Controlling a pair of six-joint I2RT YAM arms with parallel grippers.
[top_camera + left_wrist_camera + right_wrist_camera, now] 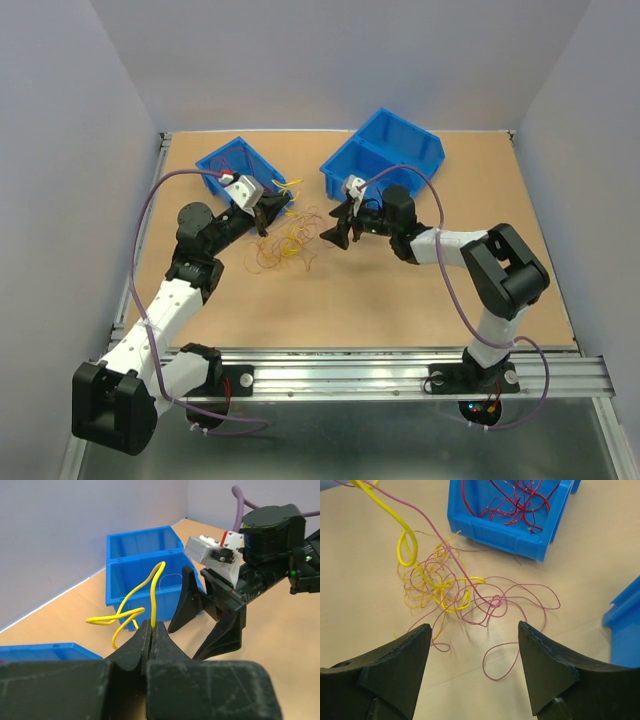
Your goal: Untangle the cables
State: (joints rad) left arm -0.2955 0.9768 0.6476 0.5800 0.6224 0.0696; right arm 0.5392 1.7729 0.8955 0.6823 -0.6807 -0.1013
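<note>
Cables (287, 246) lie on the table (400, 310) before the left bin (222, 165).

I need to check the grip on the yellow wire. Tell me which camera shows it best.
The left wrist view: the left gripper is shut on the yellow wire, close up. The top view shows the grip tiny; the right wrist view shows only the wire leaving top left.

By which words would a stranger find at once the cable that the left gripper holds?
Find the left blue bin; just in front of it the left gripper is shut on one cable. This yellow cable runs down into the tangle. It is bright yellow and thicker than the thin reddish and orange wires around it.
</note>
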